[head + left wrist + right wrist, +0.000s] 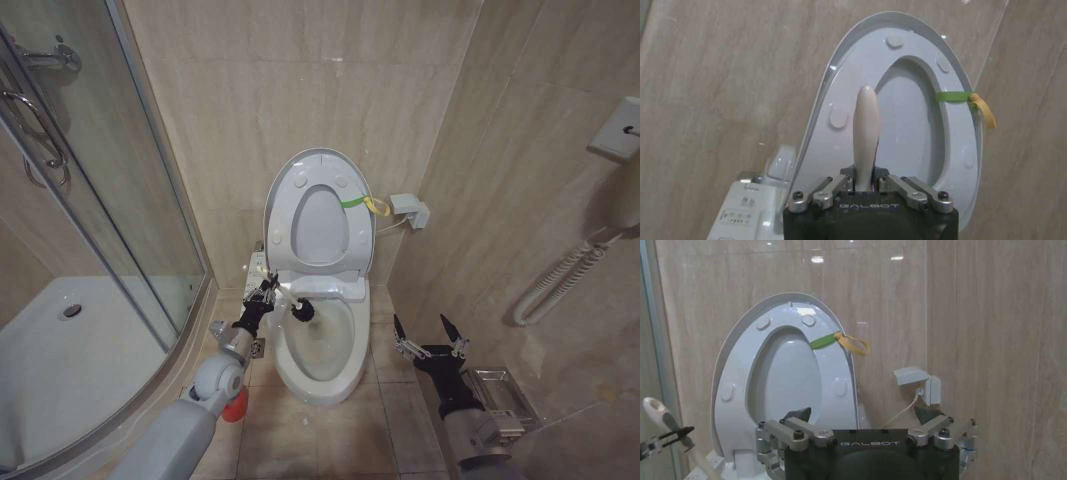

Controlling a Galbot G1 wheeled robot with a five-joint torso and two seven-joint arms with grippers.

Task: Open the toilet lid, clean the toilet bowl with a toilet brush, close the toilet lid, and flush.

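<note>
toilet brush (pixel 296 306) crosswise, head over toilet bowl (pixel 322 372)

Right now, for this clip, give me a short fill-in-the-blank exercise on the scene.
1. The toilet lid stands ____ against the wall.
2. The ____ hand grips the toilet brush.
3. The brush's black head hangs over the toilet ____.
4. The right hand hovers with fingers ____.

Missing: raised; left; bowl; open

Bathroom: toilet bowl (pixel 318 345), shower enclosure (pixel 90 250).
</note>
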